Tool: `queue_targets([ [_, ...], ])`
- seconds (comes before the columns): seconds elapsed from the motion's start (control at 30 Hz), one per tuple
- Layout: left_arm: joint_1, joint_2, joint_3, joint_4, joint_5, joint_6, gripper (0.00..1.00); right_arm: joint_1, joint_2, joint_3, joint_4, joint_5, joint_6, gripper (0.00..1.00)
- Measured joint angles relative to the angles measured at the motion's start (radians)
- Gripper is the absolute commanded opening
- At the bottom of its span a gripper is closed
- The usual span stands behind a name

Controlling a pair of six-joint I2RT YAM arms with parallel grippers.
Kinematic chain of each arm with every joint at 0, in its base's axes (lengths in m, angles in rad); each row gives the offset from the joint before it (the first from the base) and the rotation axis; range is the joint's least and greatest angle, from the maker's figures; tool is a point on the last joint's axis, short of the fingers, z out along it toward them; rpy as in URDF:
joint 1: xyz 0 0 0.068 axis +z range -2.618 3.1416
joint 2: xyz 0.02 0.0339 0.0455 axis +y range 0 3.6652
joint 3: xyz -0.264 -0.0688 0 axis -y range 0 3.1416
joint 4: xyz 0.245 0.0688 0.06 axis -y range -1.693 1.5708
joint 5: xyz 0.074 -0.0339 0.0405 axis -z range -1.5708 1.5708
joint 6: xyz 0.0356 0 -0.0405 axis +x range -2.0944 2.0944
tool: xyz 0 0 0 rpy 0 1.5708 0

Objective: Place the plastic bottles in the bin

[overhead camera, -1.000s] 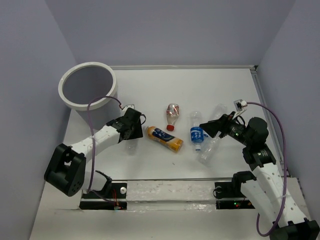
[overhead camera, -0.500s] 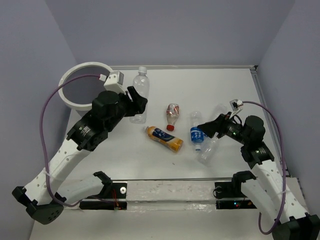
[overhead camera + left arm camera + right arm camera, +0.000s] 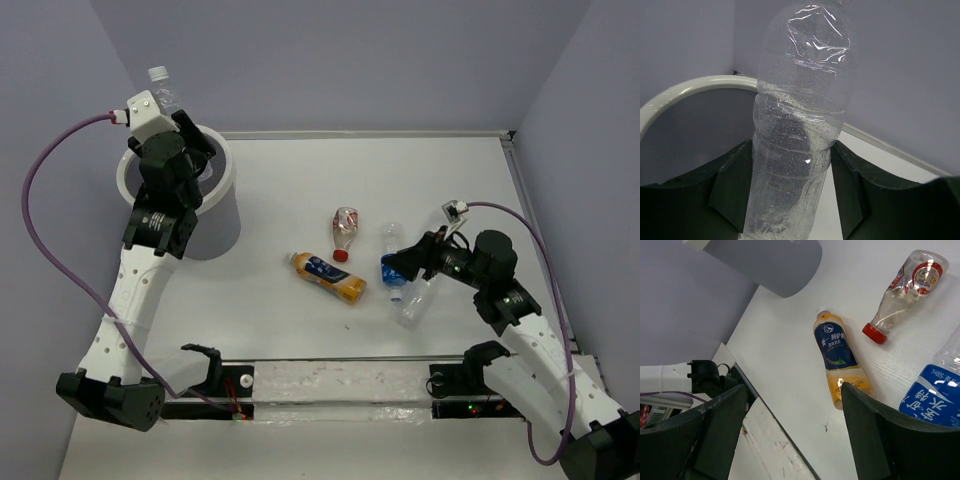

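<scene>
The bin (image 3: 216, 222) stands in the bench's (image 3: 300, 195) far left corner, its rim (image 3: 690, 90) hard by the left wall, with a wide bare stretch of bench between it and the bottles lying mid-bench toward the right. The left end effector (image 3: 188, 142) is closed round the lower body of a clear unlabelled bottle (image 3: 805, 100), held upright, cap up, over the bin's mouth. The right end effector (image 3: 795, 410) hangs with jaws wide and nothing between them, well above the blue-labelled bottle (image 3: 393, 262), which lies far-to-near, white cap toward the near edge; its label carries white Chinese characters and "500mL". The yellow-orange bottle (image 3: 840, 360) lies diagonally, neck toward the far left, dark blue label bearing white Chinese characters. The red-capped bottle (image 3: 345, 230) points its cap toward the near edge; its print is illegible. A second clear bottle (image 3: 418, 300) lies slanted just beside the blue-labelled one
</scene>
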Motion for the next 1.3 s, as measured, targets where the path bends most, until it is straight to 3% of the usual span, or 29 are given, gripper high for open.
queue_targets([
  [0.23, 0.160, 0.058, -0.069, 0.134, -0.019, 0.024, 0.41, 0.038, 0.045, 0.007, 0.001, 0.024, -0.026, 0.80],
  [0.37, 0.196, 0.054, -0.164, 0.205, -0.037, 0.031, 0.45, 0.076, 0.074, 0.009, 0.000, 0.046, -0.038, 0.80],
  [0.43, 0.197, 0.046, -0.226, 0.241, -0.043, 0.034, 0.56, 0.096, 0.092, 0.013, 0.003, 0.062, -0.045, 0.81],
  [0.47, 0.197, 0.039, -0.263, 0.251, -0.047, 0.034, 0.71, 0.104, 0.100, 0.014, 0.006, 0.066, -0.047, 0.82],
  [0.5, 0.197, 0.033, -0.287, 0.256, -0.048, 0.034, 0.78, 0.113, 0.110, 0.016, 0.007, 0.078, -0.050, 0.82],
  [0.63, 0.197, 0.000, -0.346, 0.264, -0.043, 0.030, 0.98, 0.175, 0.182, 0.045, 0.012, 0.121, -0.072, 0.82],
  [0.97, 0.197, -0.200, -0.355, 0.236, 0.099, 0.004, 0.99, 0.385, 0.407, 0.178, -0.013, 0.293, -0.183, 0.91],
  [1.3, 0.197, -0.421, -0.349, 0.125, 0.351, -0.044, 0.99, 0.484, 0.678, 0.405, -0.142, 0.438, -0.341, 0.91],
])
